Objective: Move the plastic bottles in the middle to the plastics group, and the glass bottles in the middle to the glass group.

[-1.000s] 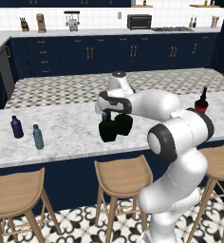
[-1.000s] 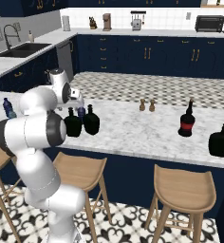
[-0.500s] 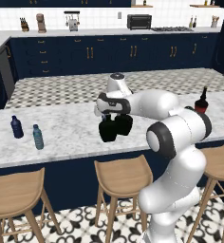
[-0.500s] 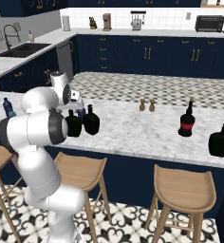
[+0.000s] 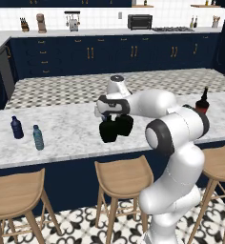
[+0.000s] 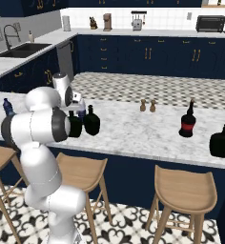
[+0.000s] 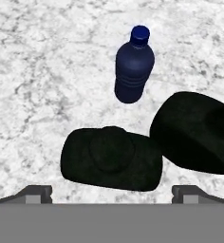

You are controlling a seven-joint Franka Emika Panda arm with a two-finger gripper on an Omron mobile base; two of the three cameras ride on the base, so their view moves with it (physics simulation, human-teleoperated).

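Marble-topped counter [image 5: 66, 131] carries the whole scene, and everything below is placed against its two squat black glass bottles. Those bottles [image 5: 115, 127] stand side by side and close together at mid-counter, near the front edge; from the right they appear beside the robot's shoulder [image 6: 91, 121]. The gripper [image 7: 112, 192] hangs directly above the nearer black bottle [image 7: 111, 158], jaws spread wide to either side of it and holding nothing. The second black bottle [image 7: 194, 130] stands just beside the first. A small navy-blue plastic bottle [image 7: 134, 66] with a darker cap stands just behind the pair, apart from both. Well to one side of the black bottles, a navy-blue bottle [image 5: 16, 127] and a teal-grey bottle [image 5: 37, 137] stand near each other. Well to the other side, a dark bottle with a red label [image 6: 187, 120] and another rounded black bottle [image 6: 221, 142] stand toward the counter's far end.
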